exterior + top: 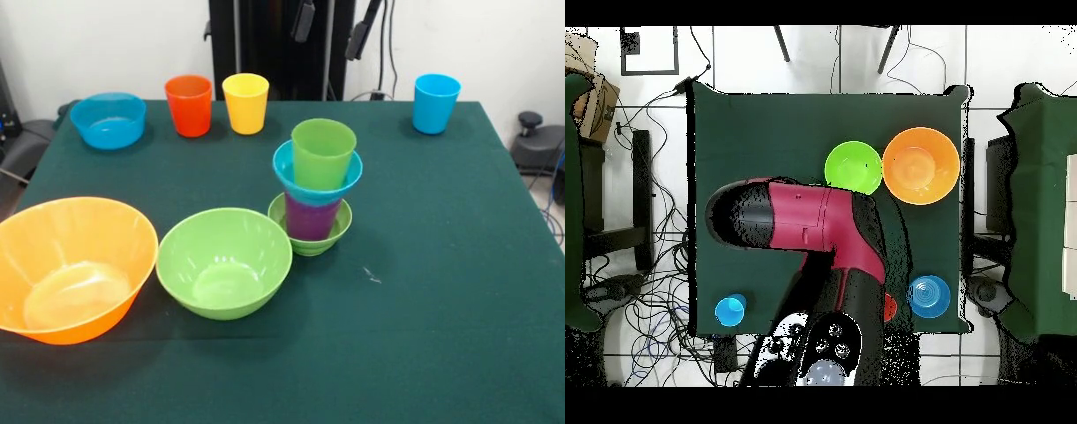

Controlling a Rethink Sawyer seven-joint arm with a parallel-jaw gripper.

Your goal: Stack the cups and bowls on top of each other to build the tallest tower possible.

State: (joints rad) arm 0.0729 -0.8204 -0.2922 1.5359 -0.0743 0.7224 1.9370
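Desk [441, 265] cloth: dark green. Tower [315, 185] bottom to top: small green bowl [309, 240], purple cup [309, 221], small blue bowl [316, 185], green cup [323, 152]. Loose cups: orange [189, 105], yellow [245, 102], light blue [436, 102]. Bowls: large one translucent orange [71, 267], medium lime green [223, 261], medium blue [109, 119]. Arm [805, 225] in the overhead view: red shell, black joints.

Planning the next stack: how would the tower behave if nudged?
The tower would probably tip easily: it is narrow, four pieces high, and rests only on the small green bowl. The blue bowl sits wider than the purple cup beneath it, so it looks top-heavy. Glossy plastic likely slides.
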